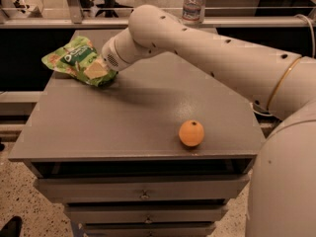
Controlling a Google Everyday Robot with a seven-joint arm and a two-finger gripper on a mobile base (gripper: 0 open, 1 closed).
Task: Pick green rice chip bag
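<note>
**A:** Where is the crinkled light-green foil rice chip bag (76, 60)?

**B:** Directly at the gripper (106, 67), on its far-left side; the wrist hides any contact.

**A:** How will it handle?

**B:** Probably light, soft and slippery, so pinch a crimped edge. The gripper is narrow and closing; whether it is holding, I cannot tell.
</note>
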